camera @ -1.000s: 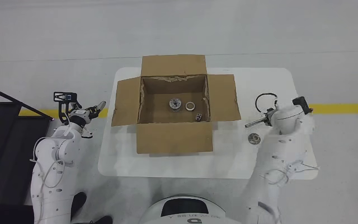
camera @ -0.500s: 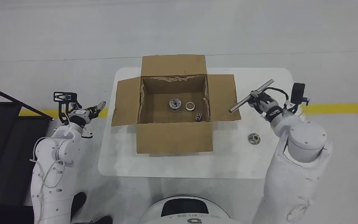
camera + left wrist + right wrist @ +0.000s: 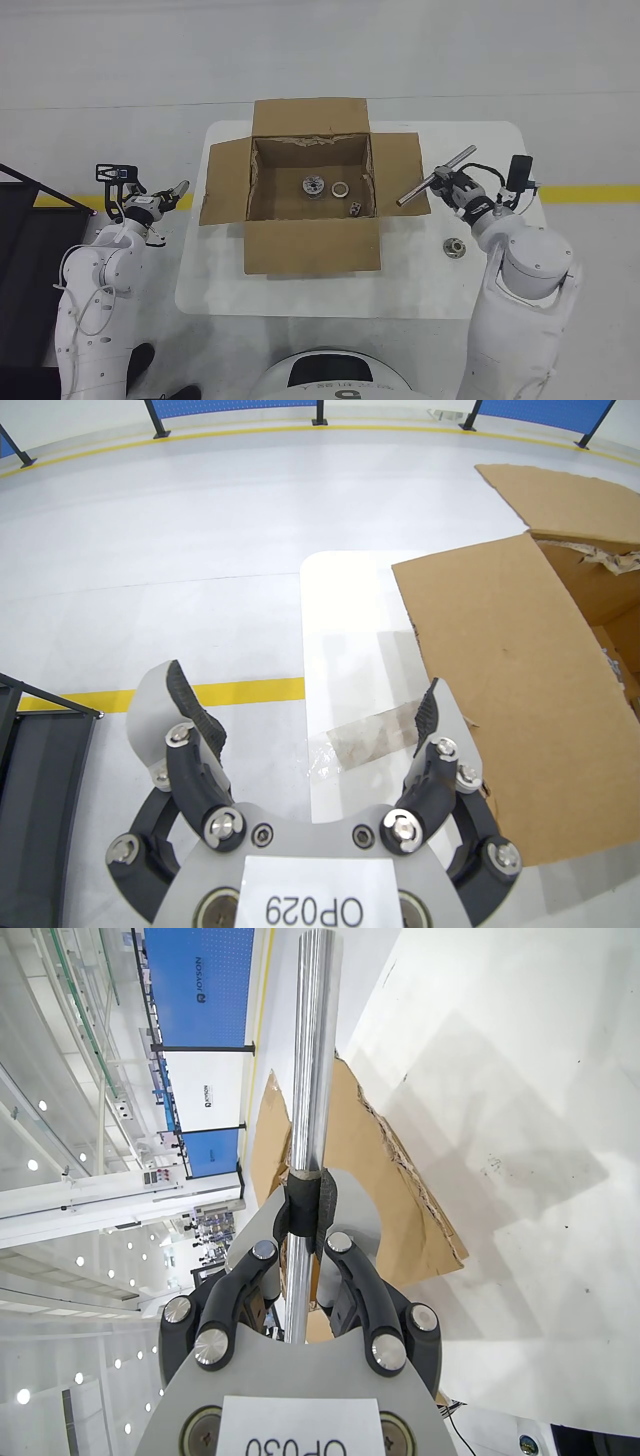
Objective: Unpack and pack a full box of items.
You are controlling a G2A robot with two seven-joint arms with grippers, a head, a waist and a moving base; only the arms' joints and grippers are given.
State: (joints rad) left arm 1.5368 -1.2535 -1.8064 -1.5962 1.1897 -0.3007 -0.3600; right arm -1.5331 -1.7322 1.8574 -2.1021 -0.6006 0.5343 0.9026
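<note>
Swung closer to the box [image 3: 312, 250], the right claw [image 3: 304, 1218] clamps the steel rod [image 3: 312, 1053], tip over the box's right flap, while the left claw [image 3: 305, 695] hangs open beyond its left flap; packing, I judge, so next lower the rod inside.

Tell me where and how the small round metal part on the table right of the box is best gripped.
Likely across its outer rim, coming straight down from above. The round part seems to lie flat and low on the table, apart from the box, so a sideways approach finds little. The right gripper is shut on the metal rod.
</note>
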